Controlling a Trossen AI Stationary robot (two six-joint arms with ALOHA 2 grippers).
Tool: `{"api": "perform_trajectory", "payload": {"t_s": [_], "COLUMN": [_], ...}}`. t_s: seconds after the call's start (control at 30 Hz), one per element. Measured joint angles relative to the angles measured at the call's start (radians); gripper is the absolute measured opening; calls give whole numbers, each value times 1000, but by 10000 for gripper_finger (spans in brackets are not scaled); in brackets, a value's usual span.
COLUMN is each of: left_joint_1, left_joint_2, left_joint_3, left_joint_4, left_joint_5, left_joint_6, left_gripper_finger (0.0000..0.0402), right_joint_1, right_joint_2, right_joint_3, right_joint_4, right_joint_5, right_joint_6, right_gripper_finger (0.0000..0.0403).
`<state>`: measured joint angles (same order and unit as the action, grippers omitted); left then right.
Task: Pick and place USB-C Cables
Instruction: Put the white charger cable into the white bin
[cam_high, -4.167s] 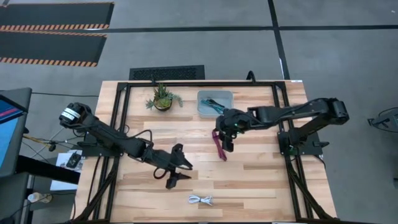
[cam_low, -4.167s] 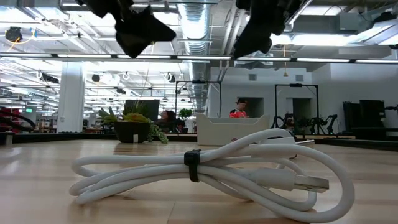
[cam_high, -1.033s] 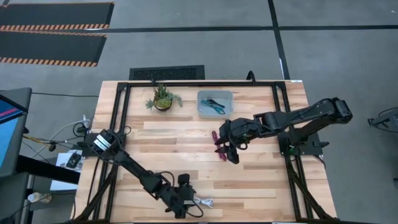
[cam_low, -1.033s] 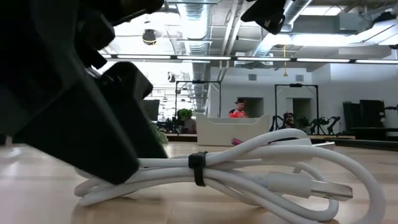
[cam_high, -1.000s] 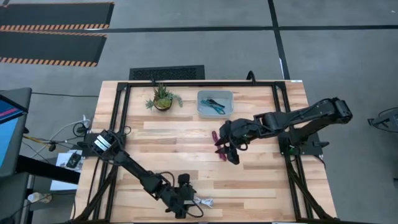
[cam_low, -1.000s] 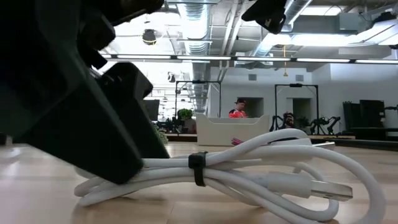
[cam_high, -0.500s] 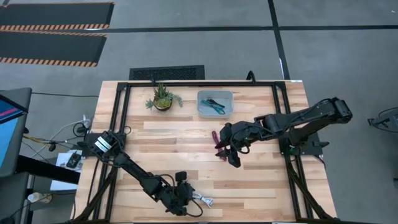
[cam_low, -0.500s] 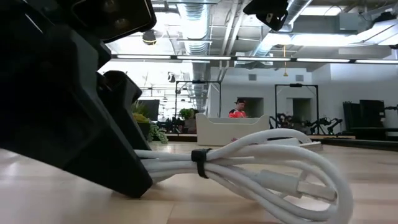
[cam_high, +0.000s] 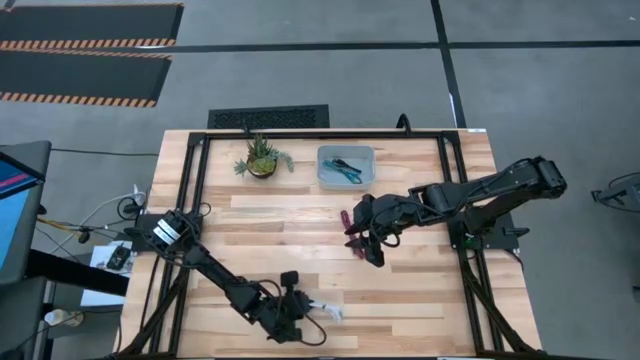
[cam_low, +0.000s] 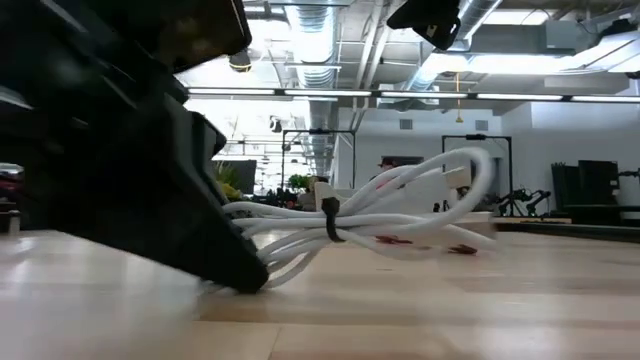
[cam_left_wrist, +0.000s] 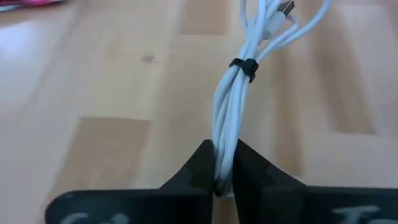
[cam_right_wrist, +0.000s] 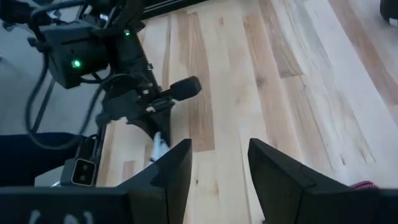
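The white coiled USB-C cable (cam_high: 322, 310), bound by a black tie (cam_left_wrist: 244, 64), is at the table's near edge. My left gripper (cam_high: 303, 309) is shut on it. A maroon cable (cam_high: 350, 228) lies on the table's middle. Just to its right, my right gripper (cam_high: 372, 250) hovers open, with nothing between its fingers (cam_right_wrist: 177, 171). A teal cable and a black one lie in the clear bin (cam_high: 346, 166) at the far side. My left gripper pinches the white bundle's looped end (cam_left_wrist: 222, 167), the end away from the plugs, between its two fingertips. The fingers come low from the table's left and lie along the bundle. The plug end (cam_low: 455, 180) slants up off the table; the held end stays low.
A small potted plant (cam_high: 261, 158) stands at the far left, beside the bin. A black frame (cam_high: 200, 190) runs along the table's left, far and right sides. Bare wood lies between the two grippers.
My left gripper has shut on the white cable's looped end and taken hold. The bundle, which lay flat, now slants with its plug end raised, and it has shifted a little toward the far edge. My right gripper has stayed open.
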<state>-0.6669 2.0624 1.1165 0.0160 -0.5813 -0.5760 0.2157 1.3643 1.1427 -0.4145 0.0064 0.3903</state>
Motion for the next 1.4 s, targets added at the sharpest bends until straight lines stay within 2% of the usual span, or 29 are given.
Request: {"api": "perform_trajectory", "payload": {"t_s": [0.13, 0.5, 0.67, 0.93, 1.17, 1.27, 1.4], "left_joint_1": [4, 5, 6, 24, 103, 160, 233], "left_joint_2": [-2, -33, -103, -306, -468, -520, -567], "left_joint_3": [-3, -3, -3, -1, -8, -9, -9], "left_joint_4": [-27, -43, -78, -175, -335, -371, -333], "left_joint_5": [-85, -165, -232, -314, -317, -330, -331], "left_joint_6": [-93, -292, -329, -167, -59, 10, 98], "left_gripper_finger": [6, 5, 6, 6, 6, 6, 6], "right_joint_1": [0, 19, 45, 76, 111, 141, 172], "right_joint_2": [0, -40, -94, -239, -350, -403, -470], "right_joint_3": [0, 3, 1, 1, -37, -124, -270], "right_joint_4": [-21, -109, -219, -324, -429, -368, -215], "right_joint_5": [41, 51, 128, 282, 472, 514, 522], "right_joint_6": [54, 136, 165, 135, 104, 70, 38], "right_gripper_finger": [182, 182, 182, 182, 182, 182, 182]}}
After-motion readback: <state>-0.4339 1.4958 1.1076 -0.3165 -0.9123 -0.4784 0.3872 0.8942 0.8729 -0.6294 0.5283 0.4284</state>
